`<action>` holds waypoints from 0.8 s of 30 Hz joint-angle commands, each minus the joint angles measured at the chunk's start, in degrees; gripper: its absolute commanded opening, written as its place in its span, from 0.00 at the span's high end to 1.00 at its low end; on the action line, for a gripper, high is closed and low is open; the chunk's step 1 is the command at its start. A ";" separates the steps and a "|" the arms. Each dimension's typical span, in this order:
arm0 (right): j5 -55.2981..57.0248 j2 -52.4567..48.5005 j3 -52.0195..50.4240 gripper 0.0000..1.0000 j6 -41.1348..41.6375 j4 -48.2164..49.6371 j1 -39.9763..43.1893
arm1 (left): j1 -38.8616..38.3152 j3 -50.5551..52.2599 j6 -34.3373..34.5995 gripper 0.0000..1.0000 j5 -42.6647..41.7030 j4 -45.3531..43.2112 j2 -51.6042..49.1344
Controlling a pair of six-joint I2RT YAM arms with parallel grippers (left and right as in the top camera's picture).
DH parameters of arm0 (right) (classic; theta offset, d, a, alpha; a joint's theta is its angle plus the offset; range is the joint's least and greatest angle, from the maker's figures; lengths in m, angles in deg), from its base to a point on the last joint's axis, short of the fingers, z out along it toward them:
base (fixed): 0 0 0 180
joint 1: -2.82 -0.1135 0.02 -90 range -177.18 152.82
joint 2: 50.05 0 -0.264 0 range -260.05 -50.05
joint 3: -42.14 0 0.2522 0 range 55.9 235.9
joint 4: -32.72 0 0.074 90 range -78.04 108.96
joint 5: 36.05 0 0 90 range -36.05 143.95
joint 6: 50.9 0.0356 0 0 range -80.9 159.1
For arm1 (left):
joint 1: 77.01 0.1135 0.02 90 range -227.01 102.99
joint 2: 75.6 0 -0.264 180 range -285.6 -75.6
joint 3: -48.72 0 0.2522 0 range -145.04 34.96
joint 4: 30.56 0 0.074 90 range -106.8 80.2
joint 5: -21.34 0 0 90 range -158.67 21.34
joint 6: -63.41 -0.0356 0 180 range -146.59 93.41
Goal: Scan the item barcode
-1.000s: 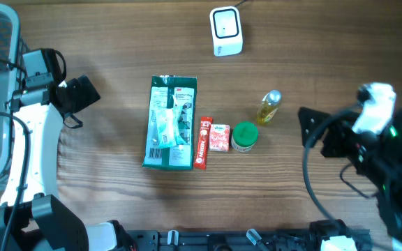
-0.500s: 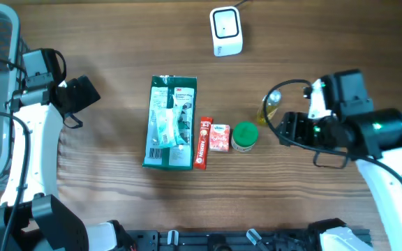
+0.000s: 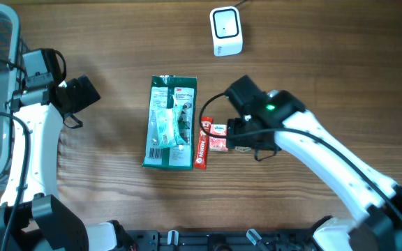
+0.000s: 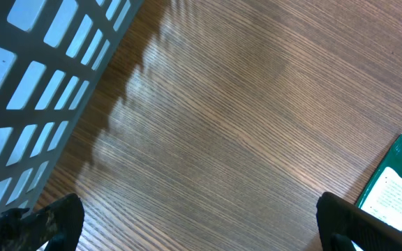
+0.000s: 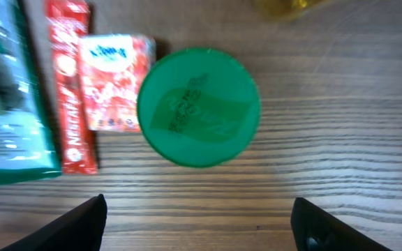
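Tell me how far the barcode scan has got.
Done: nothing visible yet; the green-lidded jar stands on the table beside the pink packet, away from the scanner. In hand: the right hand hangs open above the jar, not gripping. The left hand is open, off to the side. Left: grip an item, lift it, show its barcode to the scanner.

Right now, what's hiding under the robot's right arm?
A jar with a green lid sits right below the open right gripper, beside a pink packet. From overhead the arm covers it; the jar's sides are hidden.
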 commanded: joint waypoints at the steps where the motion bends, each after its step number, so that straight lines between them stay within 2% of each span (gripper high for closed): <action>1: 1.62 -4.63 0.46 0.13 1.20 0.15 -0.35 | 0.26 -0.52 -0.74 0.00 0.13 -0.15 0.42; 10: 2.75 -5.84 0.46 0.00 1.03 4.55 -0.35 | 0.26 -0.52 -0.74 0.00 0.13 -0.15 0.42; 20: 6.62 -5.86 0.04 0.00 2.73 7.19 1.01 | 0.26 -0.52 -0.74 0.00 0.13 -0.15 0.42; 24: 6.43 -6.01 -3.13 0.00 3.15 9.70 1.11 | 0.26 -0.52 -0.72 0.00 0.13 -0.15 0.42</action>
